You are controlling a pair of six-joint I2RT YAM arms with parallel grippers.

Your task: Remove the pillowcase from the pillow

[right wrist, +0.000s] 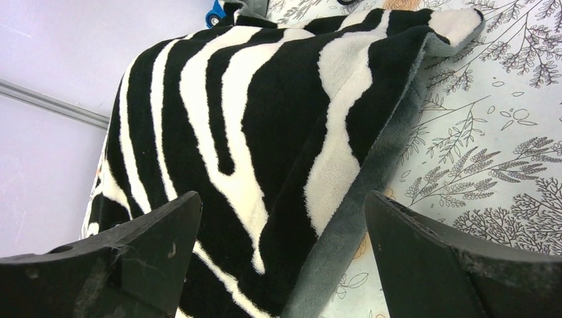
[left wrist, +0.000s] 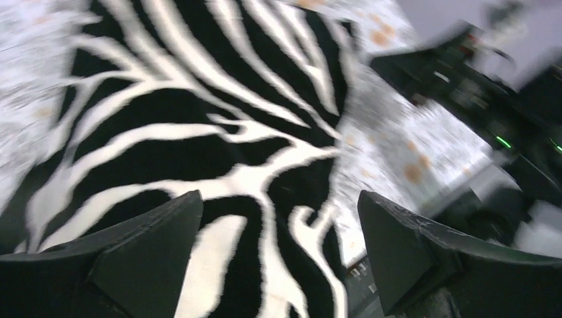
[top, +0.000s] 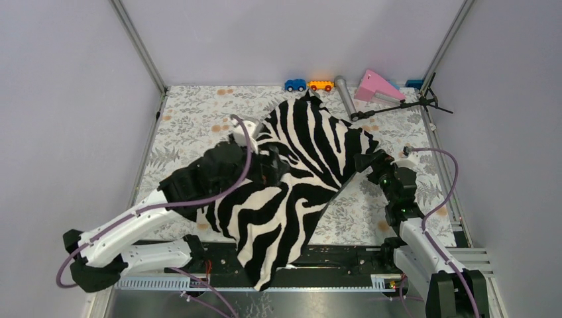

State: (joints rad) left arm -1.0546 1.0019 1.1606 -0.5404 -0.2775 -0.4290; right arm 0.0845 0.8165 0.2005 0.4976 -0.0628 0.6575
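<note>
Pillowcase (top: 298, 179) lies zebra-side up mid-surface (top: 192, 119), near end drooping off the edge, your left pincer (left wrist: 278, 205) and right pincer (right wrist: 281, 202) both spread empty, so looks like grab stage, next pinch just fabric.

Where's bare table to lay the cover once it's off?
Widest bare patch: the table's far-left corner, between the pillowcase and the left rail. A smaller one lies near-right, between the pillowcase's hanging edge and the right arm. The far-right edge is crowded: toy cars, a grey cylinder, a pink wedge, a black stand.
</note>
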